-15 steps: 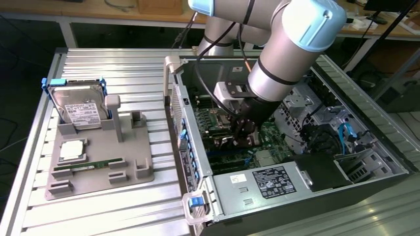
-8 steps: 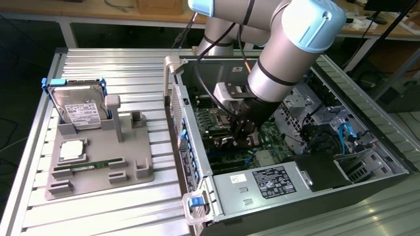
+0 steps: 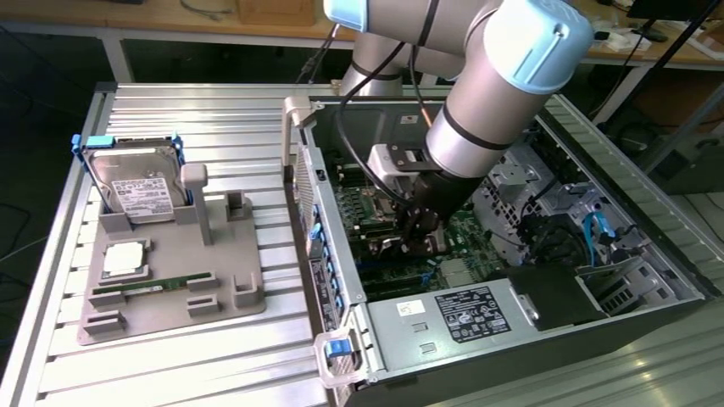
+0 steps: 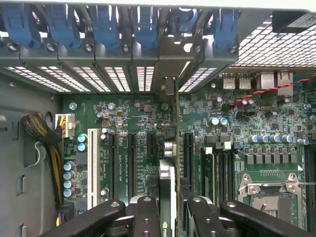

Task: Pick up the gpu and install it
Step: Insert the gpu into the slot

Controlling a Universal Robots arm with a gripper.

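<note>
The gpu (image 4: 167, 187) is seen edge-on in the wrist view as a thin dark card with a silvery edge. It stands upright over the green motherboard (image 4: 123, 118), and its far end reaches the rear bracket openings (image 4: 170, 86). My gripper (image 4: 170, 219) is shut on it, one black finger on each side. The card lines up between the black expansion slots (image 4: 188, 153); whether it sits in a slot I cannot tell. In the exterior view my gripper (image 3: 416, 237) is down inside the open computer case (image 3: 339, 322), over the motherboard.
On the exterior view's left, a grey fixture plate (image 3: 169, 318) carries a silver hard drive (image 3: 136, 186) in a blue-tabbed frame, a processor chip (image 3: 122, 259) and a green memory stick (image 3: 153, 286). Blue slot latches (image 4: 103, 24), a cable bundle (image 4: 42, 133) and the processor socket (image 4: 269, 185) surround the card.
</note>
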